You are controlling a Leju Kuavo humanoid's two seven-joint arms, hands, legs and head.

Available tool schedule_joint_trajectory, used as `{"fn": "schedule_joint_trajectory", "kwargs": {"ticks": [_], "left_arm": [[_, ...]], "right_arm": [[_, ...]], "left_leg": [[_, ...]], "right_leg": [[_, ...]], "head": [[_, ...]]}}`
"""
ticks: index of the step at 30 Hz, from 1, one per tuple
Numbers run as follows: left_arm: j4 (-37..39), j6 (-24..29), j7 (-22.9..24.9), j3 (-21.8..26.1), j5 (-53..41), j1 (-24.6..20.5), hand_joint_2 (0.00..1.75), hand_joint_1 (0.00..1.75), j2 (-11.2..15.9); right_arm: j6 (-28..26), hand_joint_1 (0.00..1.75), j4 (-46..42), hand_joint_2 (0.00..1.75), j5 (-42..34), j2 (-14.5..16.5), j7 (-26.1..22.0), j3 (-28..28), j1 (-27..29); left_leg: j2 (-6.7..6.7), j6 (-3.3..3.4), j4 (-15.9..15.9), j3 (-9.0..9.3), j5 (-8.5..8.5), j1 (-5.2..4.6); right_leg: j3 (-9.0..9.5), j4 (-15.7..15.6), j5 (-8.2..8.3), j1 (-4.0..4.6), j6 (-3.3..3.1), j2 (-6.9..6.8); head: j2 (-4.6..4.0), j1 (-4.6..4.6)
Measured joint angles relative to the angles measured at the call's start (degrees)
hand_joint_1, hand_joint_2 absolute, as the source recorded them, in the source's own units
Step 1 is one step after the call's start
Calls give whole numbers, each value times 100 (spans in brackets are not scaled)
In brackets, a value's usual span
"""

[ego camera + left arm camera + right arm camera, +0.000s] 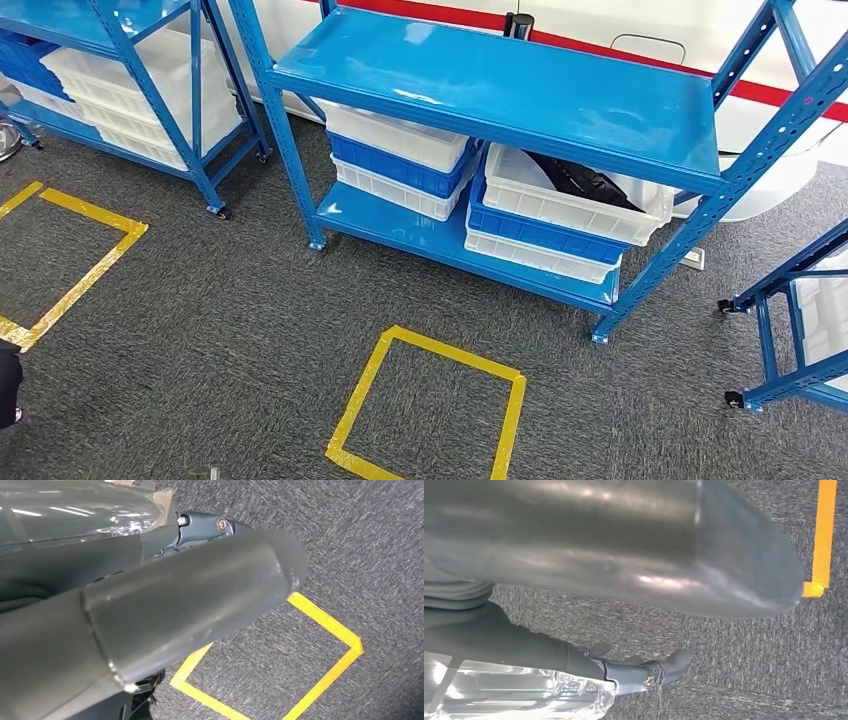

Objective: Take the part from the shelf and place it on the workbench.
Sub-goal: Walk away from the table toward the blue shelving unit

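Head view: black part (585,182) lies in shelf's white bin (560,205).

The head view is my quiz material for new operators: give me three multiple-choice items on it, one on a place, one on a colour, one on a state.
1. Where does the dark part lie?
A. In a white bin on the shelf's lower level
B. On the shelf's top board
C. On the carpet

2. What colour is the taped square on the carpet?
A. Red
B. Yellow
C. Green

3. What is on the top board of the middle shelf?
A. Stacked bins
B. A box
C. Nothing, it is bare

Answers: 1 A, the dark shape sits inside the right-hand white bin; 2 B, the tape is yellow; 3 C, the blue board shows only reflections.
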Motion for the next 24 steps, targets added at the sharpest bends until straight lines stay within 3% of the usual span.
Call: {"fn": "schedule_joint_trajectory", "kwargs": {"ticks": [2,3,5,7,9,11,12,13,14,17,19,22,24], "left_arm": [[-1,-2,0,-1,0,-1,0,0,-2],[-1,-3,0,-1,0,-2,0,0,-2],[-1,-4,0,-1,0,-4,0,0,-2],[-5,-4,-1,-1,0,-6,0,0,3],[-11,-4,-2,-2,0,-7,0,0,9],[-11,-3,-2,-2,0,-4,0,0,10],[-10,-2,-2,-1,0,-1,0,0,11],[-10,-1,-2,-1,1,1,0,0,12],[-11,1,-2,-1,1,2,0,0,16],[-11,3,-4,-1,4,-1,0,0,32],[-11,3,-9,-1,9,-4,0,0,34],[-12,3,-15,-1,30,-6,0,0,33],[-14,4,-19,-1,45,-9,0,0,34]], "right_arm": [[0,0,0,0,1,-4,1,-20,-10],[0,0,0,0,1,-4,1,-28,-12],[2,0,0,0,-1,-4,1,-37,-11],[16,0,0,0,-5,1,-1,-40,-10],[38,0,0,0,-11,1,-3,-43,-13],[59,0,0,0,-14,1,-4,-44,-9],[69,0,0,0,-14,2,-4,-44,-6],[74,0,0,0,-14,4,-4,-45,-4],[78,0,0,0,-14,5,-4,-45,-4],[83,0,0,0,-14,12,-4,-45,-7],[83,0,0,0,-14,13,-4,-45,-9],[83,0,0,0,-13,11,-4,-48,-7],[85,0,0,0,-12,14,-4,-54,-10]], "left_leg": [[12,-42,9,21,-29,-24],[18,-66,15,26,-43,-40],[31,-115,20,31,-68,-57],[30,-173,87,14,-132,-38],[0,-249,488,-168,-376,-8],[-21,-308,1203,-542,-705,22],[-23,-325,1484,-704,-789,35],[-23,-334,1576,-778,-756,49],[-24,-338,1446,-740,-611,65],[-117,-328,406,-269,-68,108],[-168,-291,123,-145,1,86],[-116,-161,95,-140,31,31],[-62,-62,57,-129,63,31]], "right_leg": [[383,-769,263,16,-14,-82],[470,-943,314,29,-53,-106],[509,-1011,340,48,-139,-86],[529,-1025,350,-3,-186,-56],[550,-1037,354,-46,-228,-31],[550,-1036,349,-38,-270,-15],[549,-1036,348,-36,-287,-3],[551,-1035,346,-38,-289,16],[556,-1034,346,-44,-288,44],[567,-1026,335,-40,-251,134],[546,-1023,333,-11,-190,163],[494,-996,317,-9,-71,167],[309,-608,113,-16,-70,101]], "head": [[0,0],[0,-3],[0,-6],[0,-9],[0,-41],[0,-66],[0,-65],[0,-66],[0,-66],[0,-69],[0,-62],[0,-56],[0,-47]]}}
